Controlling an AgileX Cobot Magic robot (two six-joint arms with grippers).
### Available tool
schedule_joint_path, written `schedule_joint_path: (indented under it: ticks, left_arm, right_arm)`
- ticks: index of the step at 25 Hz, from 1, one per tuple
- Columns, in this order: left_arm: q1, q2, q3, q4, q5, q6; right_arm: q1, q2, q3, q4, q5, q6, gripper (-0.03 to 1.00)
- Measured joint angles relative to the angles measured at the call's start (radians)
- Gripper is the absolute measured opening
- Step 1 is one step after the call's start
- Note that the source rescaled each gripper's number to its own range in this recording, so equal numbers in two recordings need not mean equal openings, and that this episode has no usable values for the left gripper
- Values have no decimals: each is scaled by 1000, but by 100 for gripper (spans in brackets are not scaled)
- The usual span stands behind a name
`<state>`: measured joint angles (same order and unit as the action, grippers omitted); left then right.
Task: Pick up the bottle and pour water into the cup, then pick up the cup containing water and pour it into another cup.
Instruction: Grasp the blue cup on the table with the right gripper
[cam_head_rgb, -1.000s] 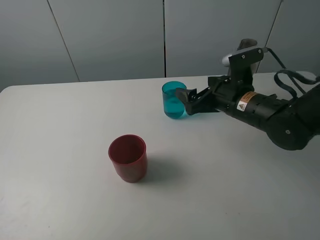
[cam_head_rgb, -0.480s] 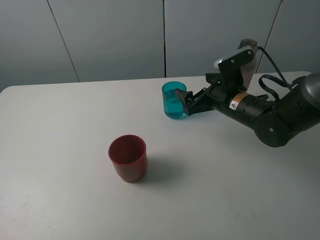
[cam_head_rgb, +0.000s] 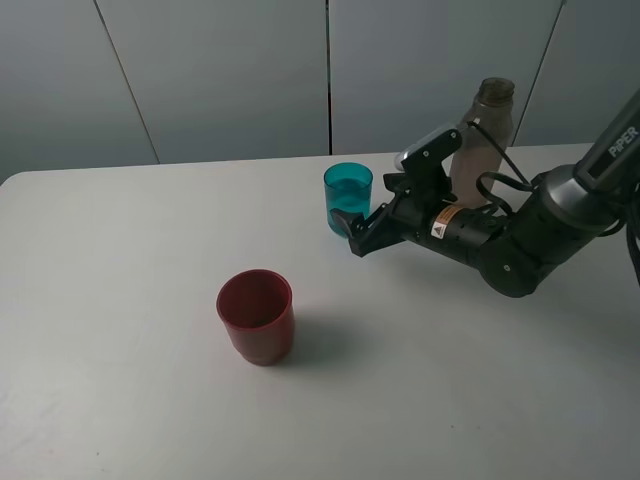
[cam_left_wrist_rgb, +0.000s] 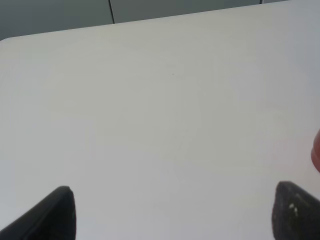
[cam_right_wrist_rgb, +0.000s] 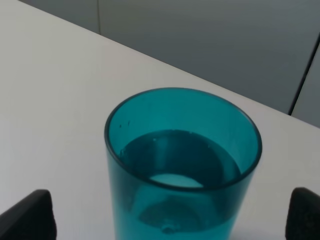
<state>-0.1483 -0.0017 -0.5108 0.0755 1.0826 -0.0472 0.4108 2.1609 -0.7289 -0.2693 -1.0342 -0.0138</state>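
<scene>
1. Your right gripper (cam_head_rgb: 352, 233) has its jaws wide apart and nothing between them. It sits low over the table (cam_head_rgb: 130, 250), nose toward the teal cup (cam_head_rgb: 347, 192), with its tips just beside the cup's lower wall and not yet clasping it.
2. In the right wrist view the teal cup stands upright, centred ahead of the two fingertips (cam_right_wrist_rgb: 27, 215), with water (cam_right_wrist_rgb: 200, 155) partway up. That low, level line-up looks meant for a side grip below the rim, so the cup keeps upright when lifted.
3. The bottle (cam_head_rgb: 483, 140) stands upright at the back of the table, behind the right arm and well apart from both cups. Judging by the water in the teal cup, the first pour is done and the bottle is parked out of the way.
4. The red cup (cam_head_rgb: 257, 315) stands upright nearer the front, to the left of the teal cup and well apart from it. It is the likely target, so expect a carry across open table before tipping.
5. Your left gripper (cam_left_wrist_rgb: 175, 215) hangs over bare table with its jaws apart and holds nothing, clear of the right arm's work.
</scene>
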Motion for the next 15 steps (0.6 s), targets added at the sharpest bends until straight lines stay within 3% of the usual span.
schedule_joint_path:
  ticks: [15]
  left_arm:
    - [0, 0, 0, 0, 0, 0]
  right_arm:
    - [-9, 125, -171, -46, 44, -14, 100]
